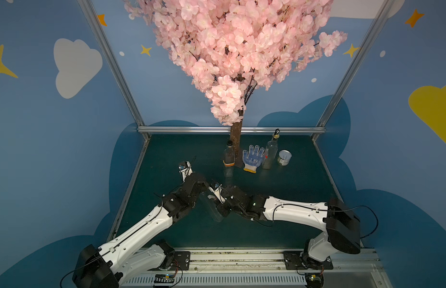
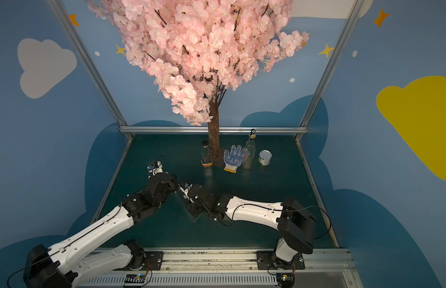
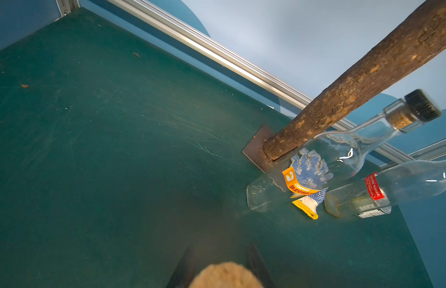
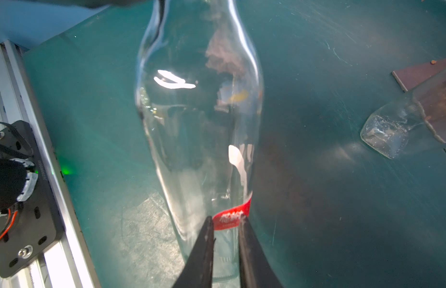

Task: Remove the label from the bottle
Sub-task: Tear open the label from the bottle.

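Status: clear glass bottle (image 4: 199, 112) is clearly tilted at near-centre of the green table (image 1: 279, 212), between both arms. I can't tell if its base is on the table or just off it.

Left gripper (image 3: 220, 249) comes from above, fingers pressed onto the cork stopper (image 3: 225, 274). That's the anchor.

Right gripper (image 4: 226, 220) comes in from the right, low on the body. Jaws are nearly together with the tips on either side of the red label (image 4: 231, 217), at its lower edge. I can't tell if they have paper or only glass.

Pale streak above the label: could be glue residue or glare, unclear.

How I'd run the peel:
- Confirm a lifted corner is between the tips before pulling; on smooth glass the tips will probably just slide.
- Pull along the glass, around the curve, not straight out. A low peel angle should tear less.
- Go slow; thin label paper is likely to shred.
- Left arm only resists. A cork-only hold may let the bottle twist or the stopper pull out, so keep the side load small.
- If the bottle swings, stop and re-grip.

Far side, well clear: orange-label bottle (image 1: 228, 159), work glove (image 1: 253, 158), tin can (image 1: 284, 157).
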You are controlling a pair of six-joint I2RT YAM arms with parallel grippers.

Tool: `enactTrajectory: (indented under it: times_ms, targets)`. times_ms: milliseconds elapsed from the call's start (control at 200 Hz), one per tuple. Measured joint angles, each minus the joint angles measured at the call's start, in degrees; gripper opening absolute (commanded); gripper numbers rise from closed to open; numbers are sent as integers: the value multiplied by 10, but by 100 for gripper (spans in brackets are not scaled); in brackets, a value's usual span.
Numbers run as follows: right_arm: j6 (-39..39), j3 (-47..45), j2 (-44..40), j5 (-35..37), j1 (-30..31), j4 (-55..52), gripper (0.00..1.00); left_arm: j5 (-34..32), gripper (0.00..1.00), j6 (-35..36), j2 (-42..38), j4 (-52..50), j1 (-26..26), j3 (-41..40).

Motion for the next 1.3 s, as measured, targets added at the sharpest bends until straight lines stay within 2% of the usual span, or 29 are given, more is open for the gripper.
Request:
enactTrajectory:
  times_ms: [255, 651, 1297]
  targets:
    - [8, 5, 4, 3, 1, -3, 0, -2, 2, 0, -1, 1, 1, 0]
    - [9, 6, 5, 9, 1, -5, 0, -1, 2, 1, -2, 2, 1, 0]
    - [-22, 21, 12, 67, 7, -28, 0, 17, 2, 31, -16, 5, 0, 0]
